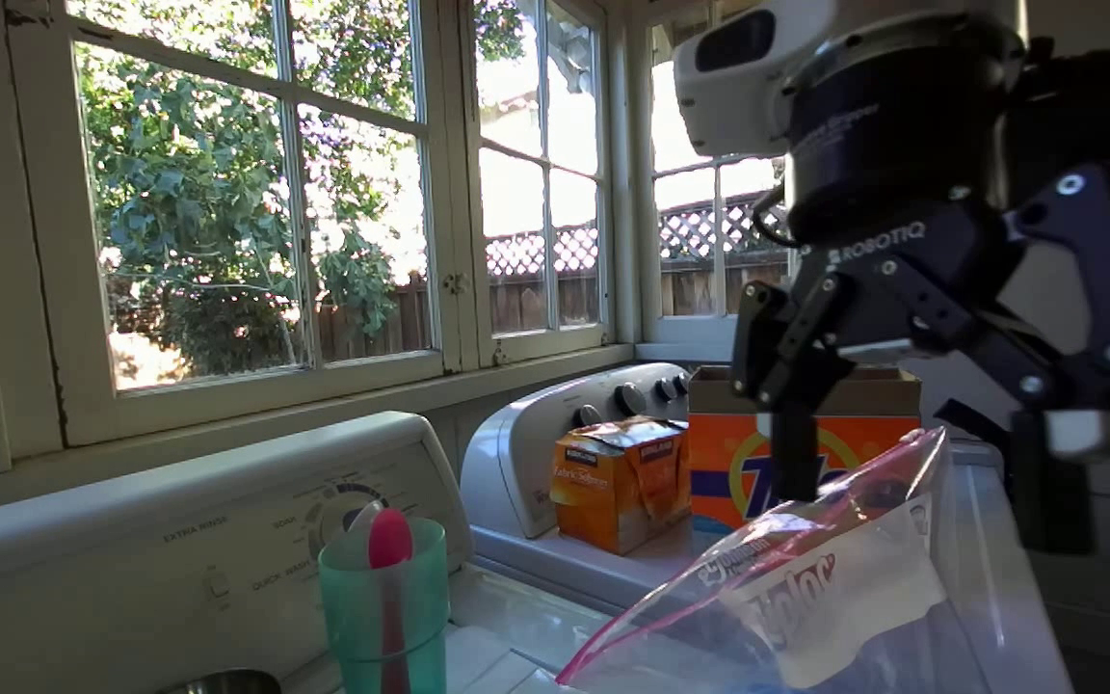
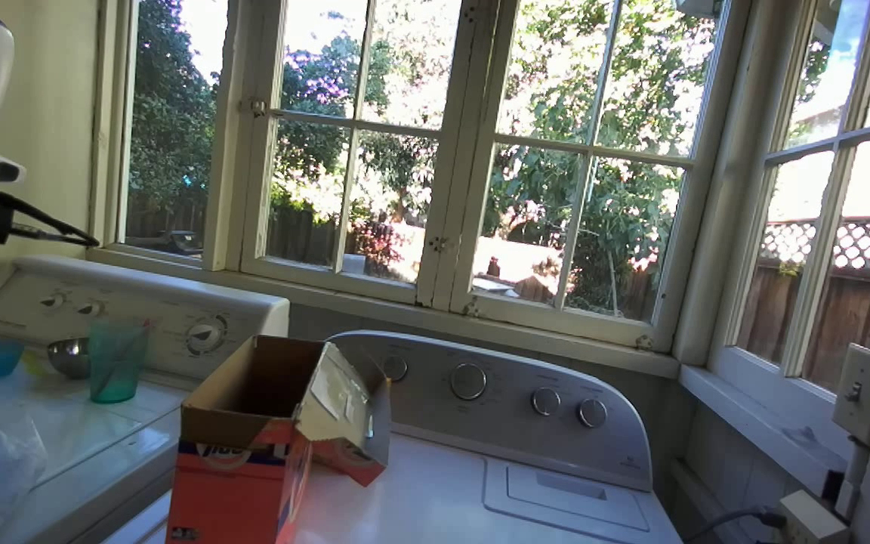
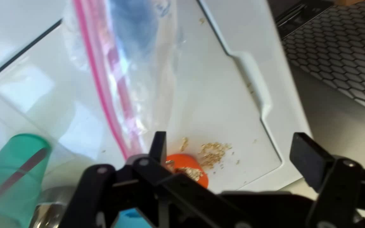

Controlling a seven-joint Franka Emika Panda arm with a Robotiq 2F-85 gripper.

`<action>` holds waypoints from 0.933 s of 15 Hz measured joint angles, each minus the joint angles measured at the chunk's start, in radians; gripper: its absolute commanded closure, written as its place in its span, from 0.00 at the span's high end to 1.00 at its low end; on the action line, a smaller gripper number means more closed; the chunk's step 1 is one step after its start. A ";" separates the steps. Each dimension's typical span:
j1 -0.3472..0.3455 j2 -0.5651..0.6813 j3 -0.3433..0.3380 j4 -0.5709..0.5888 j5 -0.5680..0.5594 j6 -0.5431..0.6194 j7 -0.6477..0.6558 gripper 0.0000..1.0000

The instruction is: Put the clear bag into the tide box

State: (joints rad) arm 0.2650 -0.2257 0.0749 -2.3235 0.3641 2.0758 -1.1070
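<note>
The gripper (image 3: 229,148) is spread wide, with nothing held, presumably so the clear bag (image 1: 825,598) on the washer (image 3: 223,110) can be grasped; the Tide box (image 2: 227,483) is opened on top, likely for filling.

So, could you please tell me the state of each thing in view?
Gripper: open, holding nothing
Tide box: upright, top open
Clear bag: outside the Tide box, seal unclear
Smaller orange box: upright, closure unclear
Teal cup: upright, pink spoon inside
Orange container: tan flakes inside and beside it
Windows: look shut
</note>
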 measured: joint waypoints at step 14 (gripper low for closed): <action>-0.039 0.026 0.001 -0.006 -0.145 -0.048 0.017 1.00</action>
State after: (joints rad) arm 0.2258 -0.1994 0.0754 -2.3295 0.2193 2.0282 -1.0897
